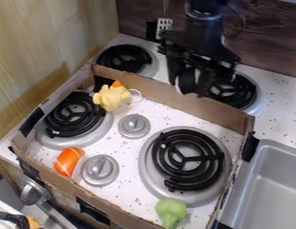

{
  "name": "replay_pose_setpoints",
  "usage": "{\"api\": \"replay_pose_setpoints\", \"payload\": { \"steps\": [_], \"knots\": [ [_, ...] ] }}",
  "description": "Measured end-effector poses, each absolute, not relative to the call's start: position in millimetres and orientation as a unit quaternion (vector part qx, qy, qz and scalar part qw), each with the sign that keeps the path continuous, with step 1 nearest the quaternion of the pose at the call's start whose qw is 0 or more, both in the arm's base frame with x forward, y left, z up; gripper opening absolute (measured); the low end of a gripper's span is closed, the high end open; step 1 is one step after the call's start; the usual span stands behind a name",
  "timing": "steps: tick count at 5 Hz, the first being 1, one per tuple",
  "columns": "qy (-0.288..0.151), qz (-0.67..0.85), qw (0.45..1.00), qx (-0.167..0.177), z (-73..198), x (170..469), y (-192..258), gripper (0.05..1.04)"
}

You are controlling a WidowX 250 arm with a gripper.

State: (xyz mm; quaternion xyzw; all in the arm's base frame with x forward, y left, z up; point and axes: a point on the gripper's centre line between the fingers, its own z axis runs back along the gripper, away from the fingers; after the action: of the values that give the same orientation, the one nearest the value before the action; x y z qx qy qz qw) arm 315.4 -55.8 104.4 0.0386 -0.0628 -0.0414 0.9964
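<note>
Pincer (190, 85) hangs near the bench's (280, 100) back edge by a black coil (234, 93); wide or narrow, I cannot tell. Cardboard walls (188, 109) surround a yellow toy (110, 96).

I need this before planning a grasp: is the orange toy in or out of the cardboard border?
In: the orange toy lies on the white stovetop, between the cardboard border and a knob.

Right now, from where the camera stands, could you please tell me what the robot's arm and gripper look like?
The arm is black, with a rounded joint that catches a bluish sheen and a thin dark cable looping beside it. The gripper is black too, broad and angular.
</note>
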Motion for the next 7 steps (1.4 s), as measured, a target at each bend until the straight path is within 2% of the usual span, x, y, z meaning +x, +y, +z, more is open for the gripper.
{"api": "replay_pose_setpoints", "payload": {
  "steps": [3, 4, 7],
  "knots": [
    [-0.067, -0.073, 0.995, 0.004, 59.0, 347.3, -81.0, 0.617],
    [-0.081, -0.067, 0.994, -0.010, 49.8, 348.8, -84.9, 0.617],
    [-0.091, -0.053, 0.994, -0.015, 19.5, 327.9, -79.9, 0.617]
  ]
}}
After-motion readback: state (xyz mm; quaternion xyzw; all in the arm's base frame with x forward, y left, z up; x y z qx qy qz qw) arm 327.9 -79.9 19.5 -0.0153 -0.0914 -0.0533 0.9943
